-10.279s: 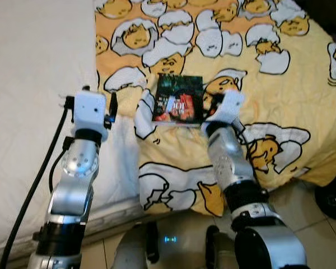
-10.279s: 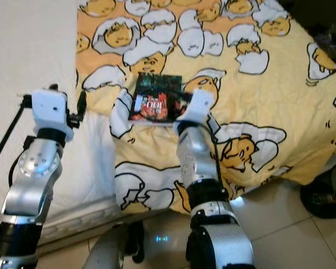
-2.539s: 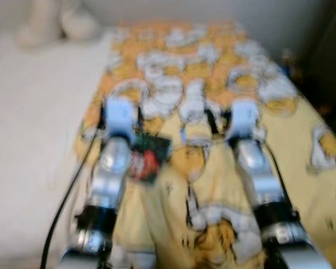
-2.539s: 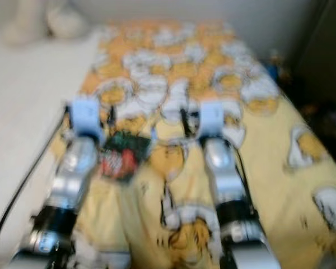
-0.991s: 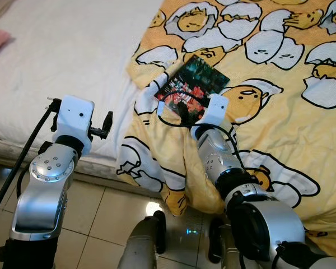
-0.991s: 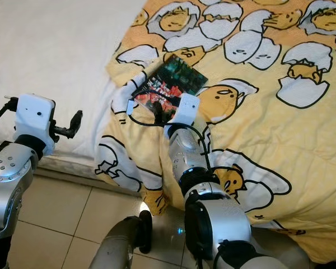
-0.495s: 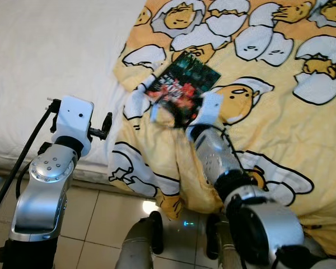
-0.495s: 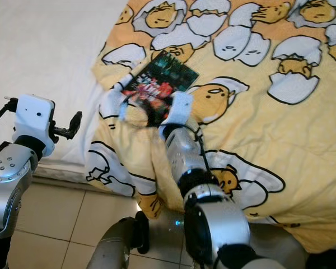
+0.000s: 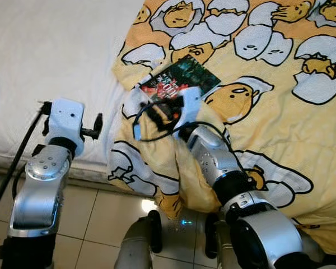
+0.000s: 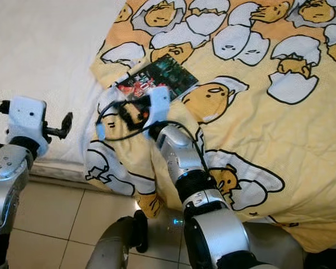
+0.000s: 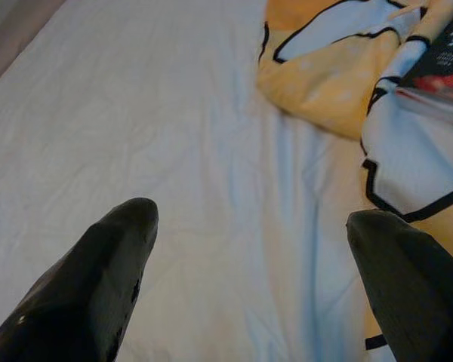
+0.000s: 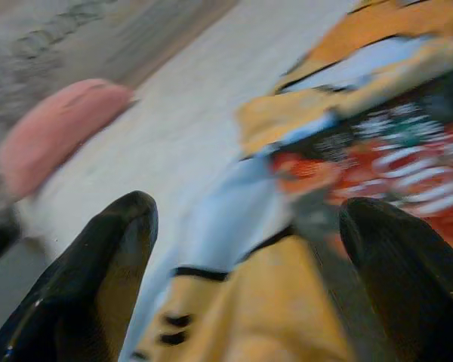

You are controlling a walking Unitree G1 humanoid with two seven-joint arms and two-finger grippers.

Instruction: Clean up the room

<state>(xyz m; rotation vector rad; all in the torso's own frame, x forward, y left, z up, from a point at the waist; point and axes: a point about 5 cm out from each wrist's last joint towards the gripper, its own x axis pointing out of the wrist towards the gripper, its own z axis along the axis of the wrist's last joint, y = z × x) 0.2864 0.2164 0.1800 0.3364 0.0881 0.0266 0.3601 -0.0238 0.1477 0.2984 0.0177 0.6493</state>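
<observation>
A dark book with a red and green cover lies on the yellow egg-print blanket near its bunched left edge. My right gripper hovers at the book's near edge, turned to the left, open and holding nothing. The blurred right wrist view has its fingertips wide apart, with the book beside them over a blanket fold. My left gripper is open above the white sheet, left of the blanket. In the left wrist view the book's corner is off to one side.
The bed's edge runs below my arms, with tiled floor beneath. The blanket hangs over that edge. A pink, soft-looking thing lies far off on the white sheet. A black cable trails from my left arm.
My right gripper has swung leftward across the book's near edge and now points left. The left arm shifted a little to the left. The book stays on the blanket.
</observation>
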